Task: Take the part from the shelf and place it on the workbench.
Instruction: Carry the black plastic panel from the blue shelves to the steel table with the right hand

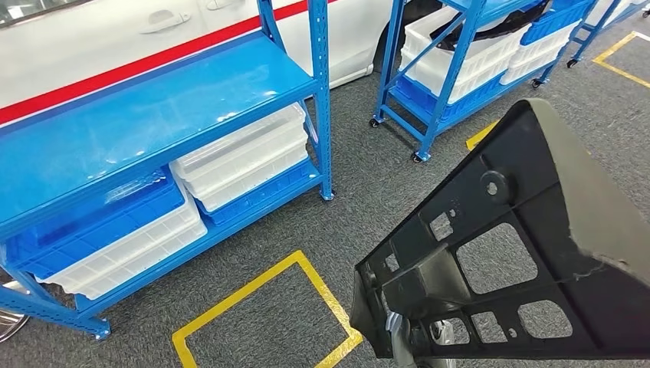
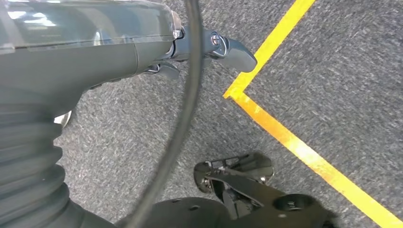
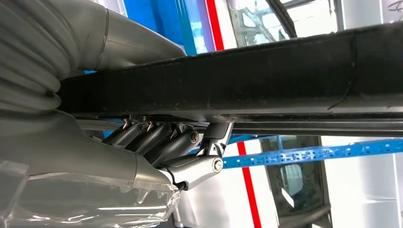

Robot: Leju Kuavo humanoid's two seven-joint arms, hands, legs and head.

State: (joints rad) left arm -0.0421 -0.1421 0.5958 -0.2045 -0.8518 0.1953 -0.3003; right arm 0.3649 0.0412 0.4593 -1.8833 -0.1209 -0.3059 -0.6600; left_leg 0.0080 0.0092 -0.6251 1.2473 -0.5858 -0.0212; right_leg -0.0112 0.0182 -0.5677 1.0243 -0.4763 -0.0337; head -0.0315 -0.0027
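Observation:
A large black plastic part (image 1: 529, 165) with ribbed cut-outs fills the lower right of the head view, raised above the grey floor. In the right wrist view my right hand (image 3: 161, 142) grips this part (image 3: 266, 76) from beneath, dark fingers (image 3: 147, 135) curled against its underside. A blue rack (image 1: 153, 107) with a bare flat top stands to the left of the part, a short way off. My left hand (image 2: 142, 52) hangs over the carpet holding nothing, its thumb (image 2: 233, 47) stretched out.
White crates (image 1: 245, 157) and a blue crate (image 1: 100, 215) sit on the rack's lower level. A wheeled blue shelf (image 1: 441, 100) with white crates stands at the back right. Yellow tape (image 1: 230, 303) marks a square on the floor. A white car (image 1: 115, 38) is parked behind.

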